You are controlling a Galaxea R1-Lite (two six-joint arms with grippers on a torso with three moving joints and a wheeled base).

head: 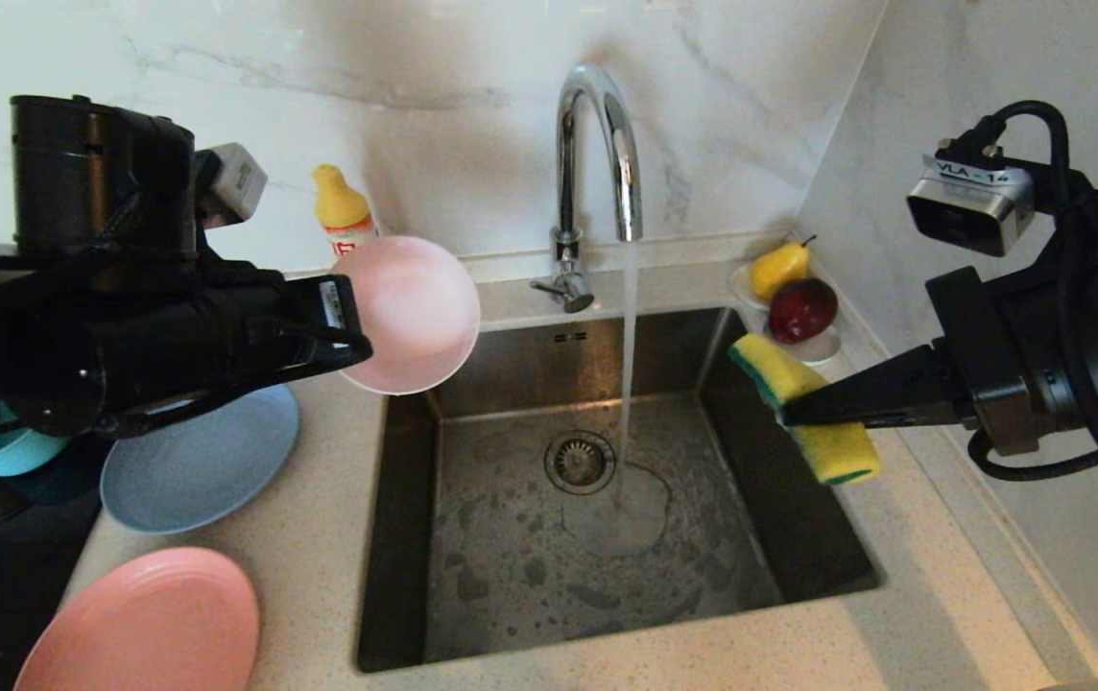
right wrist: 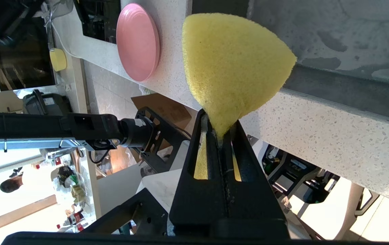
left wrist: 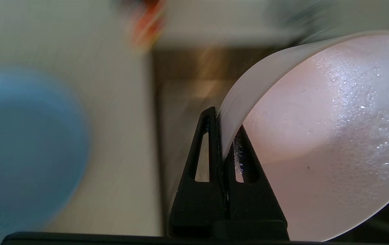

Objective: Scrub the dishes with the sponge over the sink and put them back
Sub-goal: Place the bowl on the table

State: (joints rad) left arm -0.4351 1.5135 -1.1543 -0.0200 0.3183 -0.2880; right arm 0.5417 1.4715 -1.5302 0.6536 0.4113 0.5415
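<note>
Fingers of my left gripper (left wrist: 226,149) are clamped on the rim of the small pale pink plastic dish (head: 412,312), wet with droplets, held at the steel sink's (head: 799,537) far left corner. My right gripper (right wrist: 219,136) pinches the bent yellow foam sponge (head: 806,408) over the sink's right wall, clear of the tap's stream (head: 628,365).

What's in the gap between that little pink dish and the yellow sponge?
In the head view, a stream of water falls from the tap into the sink, between the small pink dish and the sponge. Nothing solid lies between.
</note>
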